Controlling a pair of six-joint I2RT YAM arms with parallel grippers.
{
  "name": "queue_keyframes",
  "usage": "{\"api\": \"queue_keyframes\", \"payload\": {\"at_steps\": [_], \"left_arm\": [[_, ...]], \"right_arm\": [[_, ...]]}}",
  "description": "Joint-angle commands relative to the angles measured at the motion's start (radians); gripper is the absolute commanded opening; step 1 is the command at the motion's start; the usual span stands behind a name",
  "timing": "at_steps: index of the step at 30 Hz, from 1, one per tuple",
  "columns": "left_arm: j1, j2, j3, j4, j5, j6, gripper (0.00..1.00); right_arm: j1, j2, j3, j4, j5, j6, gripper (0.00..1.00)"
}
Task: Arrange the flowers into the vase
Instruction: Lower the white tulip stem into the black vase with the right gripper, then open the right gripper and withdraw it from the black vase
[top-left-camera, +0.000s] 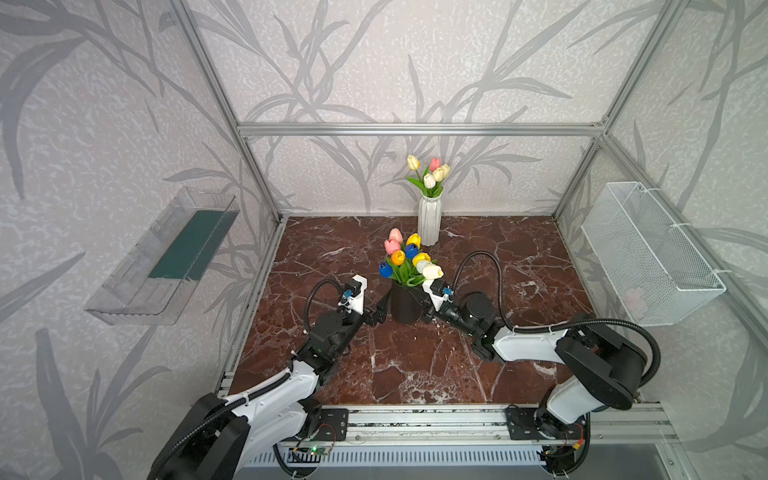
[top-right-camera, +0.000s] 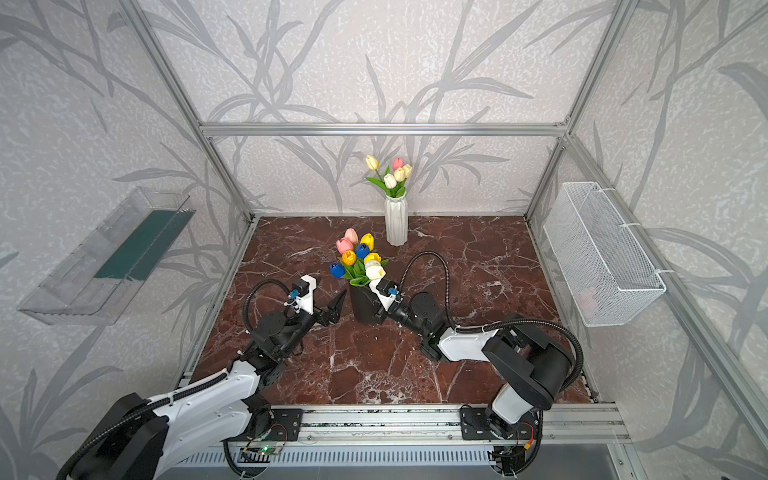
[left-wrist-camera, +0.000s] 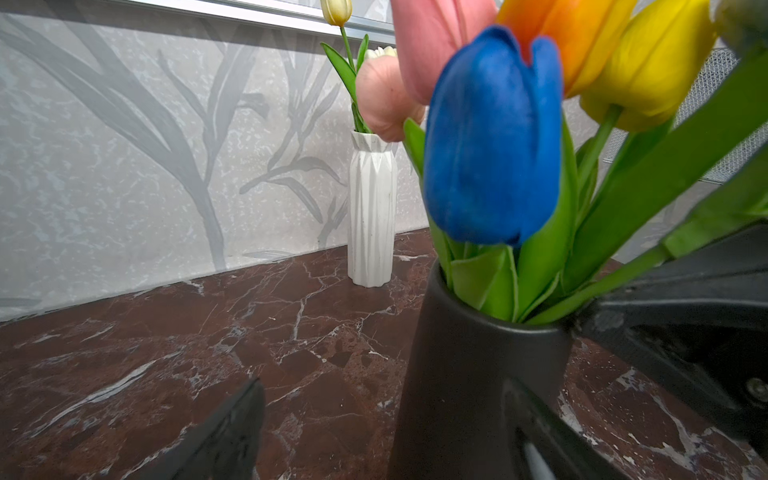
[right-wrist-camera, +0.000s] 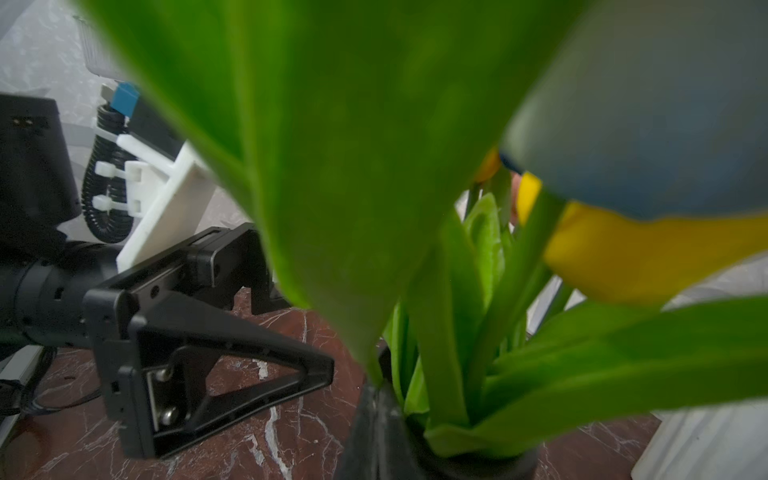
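Top views: seems done, all flowers in black vase or white vase behind it; left gripper wide, right gripper closed.

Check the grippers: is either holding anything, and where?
Right gripper is shut on a flower stem, just above the black vase's mouth. Left gripper is open, holding nothing.

Place: a lab robot cell was shown.
Evidence: aluminium frame, wallpapered panels and mounting rail were seen.
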Motion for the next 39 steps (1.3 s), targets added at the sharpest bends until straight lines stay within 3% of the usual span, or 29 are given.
{"api": "queue_keyframes", "payload": {"at_steps": [1, 6, 11, 14, 17, 23, 25, 32, 39], "left_arm": [[0.002, 0.004, 0.027, 0.031, 0.017, 0.005, 0.89], [0.002, 0.008, 0.032, 0.028, 0.017, 0.007, 0.89], [0.001, 0.021, 0.035, 0.028, 0.021, 0.009, 0.89], [0.002, 0.033, 0.037, 0.039, 0.03, 0.008, 0.89], [0.001, 0.043, 0.037, 0.051, 0.031, 0.004, 0.89], [0.001, 0.067, 0.038, 0.071, 0.044, -0.006, 0.89], [0.003, 0.072, 0.042, 0.072, 0.053, -0.01, 0.89], [0.001, 0.056, 0.04, 0.049, 0.057, -0.003, 0.89], [0.002, 0.067, 0.035, 0.053, 0.052, 0.004, 0.9]], "right_arm": [[0.006, 0.005, -0.016, 0.015, 0.028, -0.006, 0.01], [0.006, -0.041, -0.018, -0.023, 0.044, -0.005, 0.23], [0.007, -0.107, -0.012, -0.075, 0.064, 0.0, 0.28], [0.007, -0.148, -0.008, -0.103, 0.078, 0.003, 0.28], [0.008, -0.185, 0.003, -0.135, 0.071, 0.0, 0.17], [0.007, -0.183, 0.004, -0.171, 0.054, -0.025, 0.15], [0.007, -0.165, -0.023, -0.134, 0.047, -0.029, 0.22], [0.005, -0.14, -0.123, -0.009, 0.078, 0.01, 0.61], [-0.016, -0.118, -0.158, 0.012, 0.096, 0.036, 0.85]]}}
